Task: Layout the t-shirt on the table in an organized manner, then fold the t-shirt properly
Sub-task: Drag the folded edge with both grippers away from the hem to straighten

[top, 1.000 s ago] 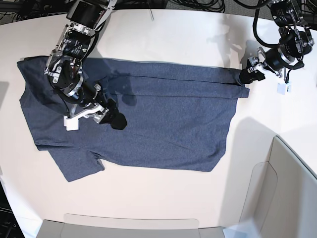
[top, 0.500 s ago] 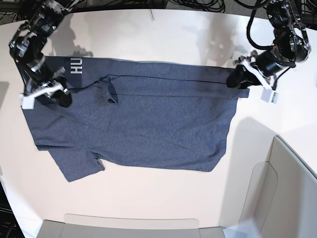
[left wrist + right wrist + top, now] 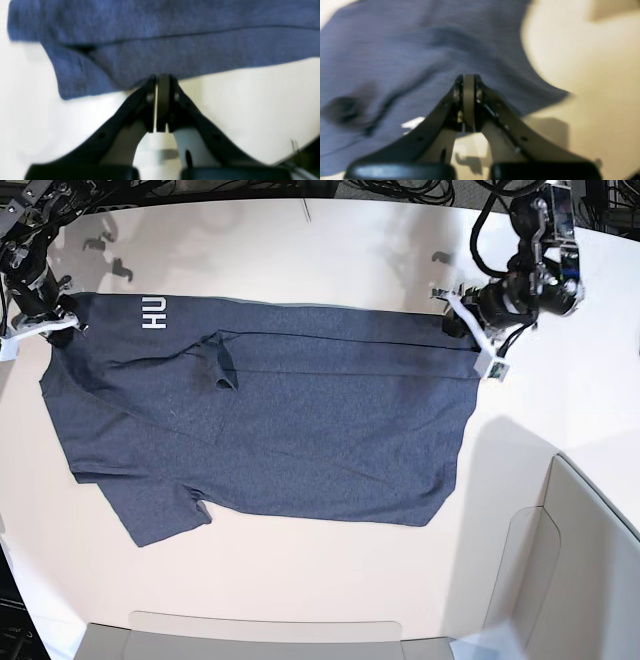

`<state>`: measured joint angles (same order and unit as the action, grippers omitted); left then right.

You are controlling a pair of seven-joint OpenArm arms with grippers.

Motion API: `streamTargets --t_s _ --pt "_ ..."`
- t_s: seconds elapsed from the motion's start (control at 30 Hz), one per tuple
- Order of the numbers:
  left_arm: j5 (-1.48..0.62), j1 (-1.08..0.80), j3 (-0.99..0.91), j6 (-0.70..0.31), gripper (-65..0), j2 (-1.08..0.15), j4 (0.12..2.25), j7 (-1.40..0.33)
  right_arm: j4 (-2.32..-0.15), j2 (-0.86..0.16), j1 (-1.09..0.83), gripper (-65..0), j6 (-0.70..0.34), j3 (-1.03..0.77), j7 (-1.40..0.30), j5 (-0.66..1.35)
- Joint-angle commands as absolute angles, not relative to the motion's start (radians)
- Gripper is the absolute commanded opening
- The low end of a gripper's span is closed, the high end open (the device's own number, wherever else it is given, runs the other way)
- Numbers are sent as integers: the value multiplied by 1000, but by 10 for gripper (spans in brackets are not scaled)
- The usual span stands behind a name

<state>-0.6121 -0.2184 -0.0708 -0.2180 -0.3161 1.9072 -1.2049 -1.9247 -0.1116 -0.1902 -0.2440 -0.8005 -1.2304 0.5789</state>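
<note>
The navy-blue t-shirt (image 3: 300, 430) lies spread on the off-white table (image 3: 330, 260), with white lettering (image 3: 154, 311) near its upper left and a small pucker (image 3: 222, 370) below it. On the base view's right, my left gripper (image 3: 458, 320) sits at the shirt's upper right edge. In the left wrist view the left gripper (image 3: 160, 78) is shut, its tips empty above the shirt's hem (image 3: 175, 37). My right gripper (image 3: 62, 318) is at the upper left corner. The right wrist view shows the right gripper (image 3: 468, 77) shut and empty above fabric (image 3: 395, 50) that lies flat beneath the tips.
A grey-beige bin wall (image 3: 590, 560) rises at the lower right, and another panel (image 3: 260, 630) runs along the near edge. Dark cables (image 3: 400, 188) lie beyond the table's far edge. The lower sleeve (image 3: 160, 515) lies flat at the left.
My right gripper moved from the shirt's middle to its upper left corner and shut, uncovering the white lettering. My left gripper slid a little left along the upper edge and shut.
</note>
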Motion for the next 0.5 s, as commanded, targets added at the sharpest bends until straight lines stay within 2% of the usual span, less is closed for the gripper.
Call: streamTargets --t_s 0.0,0.2,0.47 --pt "-576 -206 -62 -220 -650 -326 1926 -1182 -1940 -125 -183 -650 -251 -803 -1214 570" --pt "-427 -202 -16 -220 -650 -323 1928 -1153 -1939 -125 -185 -650 -252 -799 -1170 499" --pt "-386 -208 7 -219 -650 -321 1923 -1112 -1933 -124 -228 -650 -252 -792 -1092 446"
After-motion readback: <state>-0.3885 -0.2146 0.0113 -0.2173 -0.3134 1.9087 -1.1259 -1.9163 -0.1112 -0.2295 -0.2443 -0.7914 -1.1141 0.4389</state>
